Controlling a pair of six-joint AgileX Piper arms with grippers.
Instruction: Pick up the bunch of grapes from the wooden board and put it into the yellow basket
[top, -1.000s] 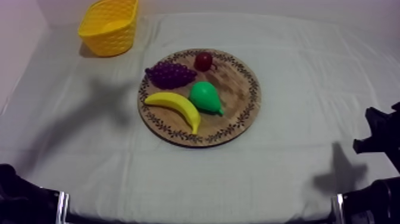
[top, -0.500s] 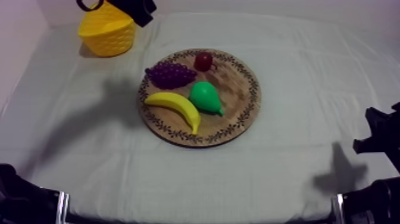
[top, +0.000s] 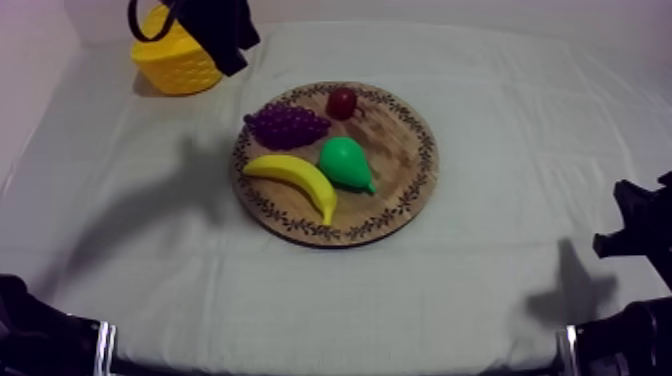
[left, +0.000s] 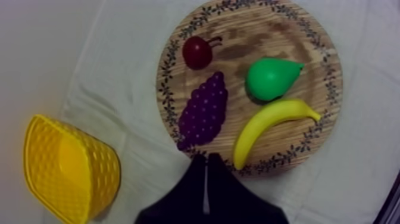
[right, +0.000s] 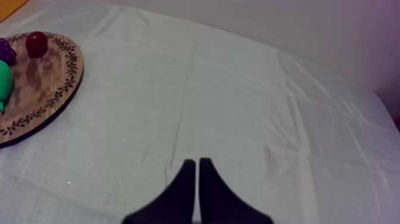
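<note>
Purple bunch of grapes (top: 287, 124) lies flat on round wooden board (top: 405, 140), by its patterned rim. Upright, empty yellow basket (top: 182, 66) well apart, far-left tabletop (top: 500, 250) corner.

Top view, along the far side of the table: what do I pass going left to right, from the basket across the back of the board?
yellow basket → bunch of grapes → small red fruit

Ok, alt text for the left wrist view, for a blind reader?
The left gripper, shut on nothing, hangs over the rim of the wooden board, by the bunch of grapes. A small red fruit, a pear and a banana lie there too; the yellow basket stands beside the board.
</note>
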